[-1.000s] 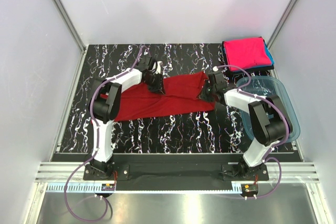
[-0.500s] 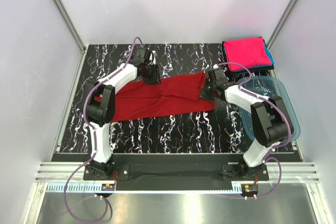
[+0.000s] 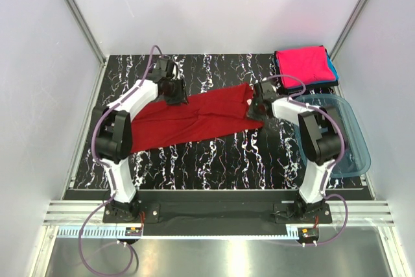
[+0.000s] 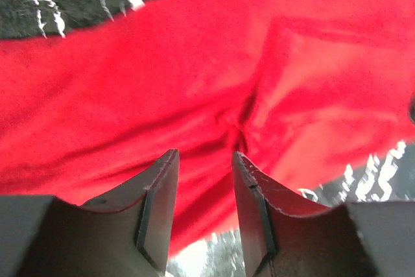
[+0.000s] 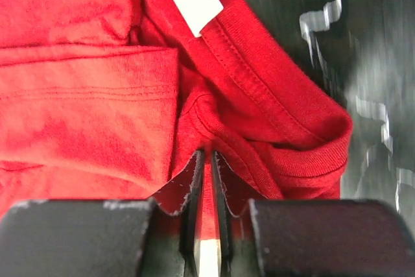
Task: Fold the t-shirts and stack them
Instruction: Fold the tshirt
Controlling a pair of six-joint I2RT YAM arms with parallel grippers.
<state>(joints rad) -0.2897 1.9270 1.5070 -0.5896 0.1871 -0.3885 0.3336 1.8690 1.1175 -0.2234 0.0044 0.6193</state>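
Top view: we log bright, even overhead light, faint soft shadows, white glare on the steel sill (image 3: pixel 227 257). Left wrist: we find the dark red t-shirt (image 4: pixel 194 95) soft and oversaturated. Right wrist: table (image 5: pixel 369 43) smeared by blur; stitching sharp.

You are seeing teal-blue t-shirt (image 3: pixel 333 69) only as sliver, pink t-shirt (image 3: pixel 301 63) covering rest. Wrist views are cropping dark red t-shirt (image 4: pixel 194 82) at edges. Marbled table (image 5: pixel 363 63) is blurring. Right gripper (image 5: pixel 206 157) is showing thin slit; it is pinching cloth.
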